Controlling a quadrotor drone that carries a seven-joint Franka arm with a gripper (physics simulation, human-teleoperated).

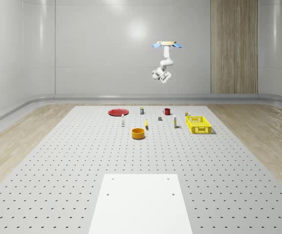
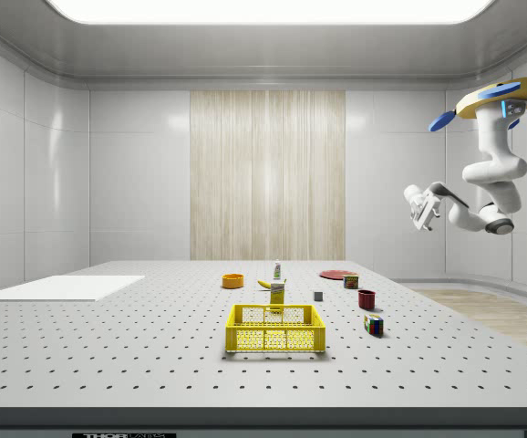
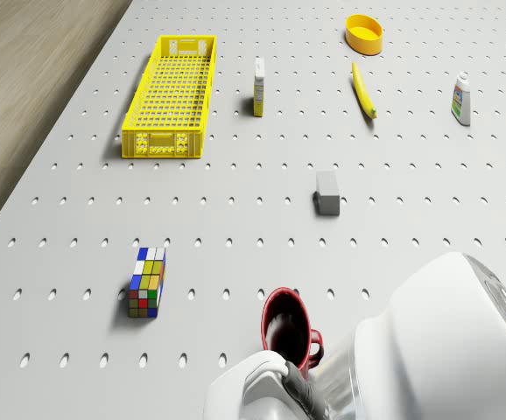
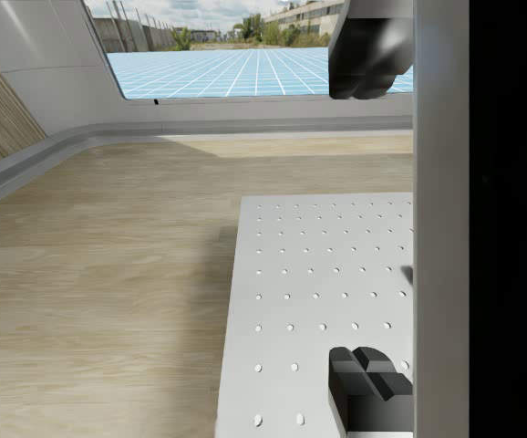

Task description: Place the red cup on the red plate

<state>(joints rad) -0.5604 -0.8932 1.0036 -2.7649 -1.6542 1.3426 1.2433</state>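
The red cup [image 1: 167, 111] stands upright on the perforated table's far side, and its dark inside and handle face up in the drone view [image 3: 286, 328]. The red plate [image 1: 117, 112] lies flat to the cup's left in the whole-scene view, well apart from it; the side view has the red plate [image 2: 336, 274] behind the red cup [image 2: 366, 298]. The drone [image 1: 166, 44] hovers high, beyond the table's far edge. Its arm hangs bent, with the gripper [image 1: 164, 78] far above the table. In the wrist view the gripper [image 4: 368, 219] is open and holds nothing.
On the table stand a yellow basket [image 1: 198, 124], an orange bowl [image 1: 138, 133], a banana [image 3: 364, 90], a grey block [image 3: 327, 192], a colour cube [image 3: 147, 282], a small box [image 3: 258, 87] and a bottle [image 3: 461, 98]. A white sheet [image 1: 140, 202] covers the near end.
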